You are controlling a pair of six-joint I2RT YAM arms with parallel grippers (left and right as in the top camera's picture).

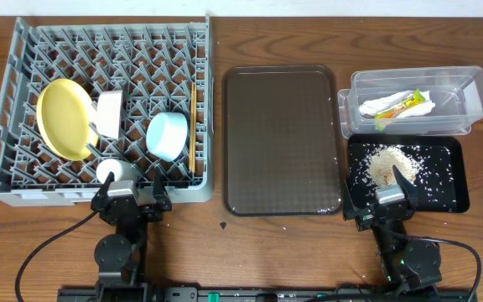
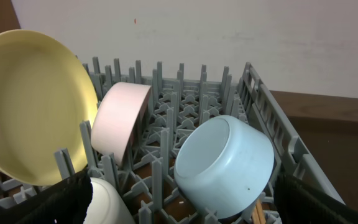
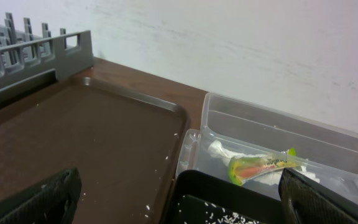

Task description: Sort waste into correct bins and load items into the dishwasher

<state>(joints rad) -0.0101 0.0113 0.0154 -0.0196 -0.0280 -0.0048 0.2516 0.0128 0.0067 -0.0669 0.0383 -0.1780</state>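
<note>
The grey dish rack (image 1: 23, 75) holds the yellow plate (image 1: 65, 117), white bowl (image 1: 110, 111), light blue bowl (image 1: 168, 136), white cup (image 1: 116, 172) and chopsticks (image 1: 193, 124). The clear tub (image 1: 468, 88) holds the napkin (image 1: 374, 106) and the wrapper (image 1: 409, 105). Rice scraps (image 1: 388, 161) lie in the black tray (image 1: 455, 197). My left gripper (image 1: 132, 198) is open and empty at the rack's near edge, facing the plate (image 2: 30, 106) and the blue bowl (image 2: 225, 165). My right gripper (image 1: 384, 205) is open and empty at the black tray's near edge, facing the wrapper (image 3: 263, 168).
The brown serving tray (image 1: 282, 138) lies between the rack and the bins, with a few stray rice grains on it and on the table near its front edge. The rack's wall (image 3: 36, 56) stands at the far left of the right wrist view.
</note>
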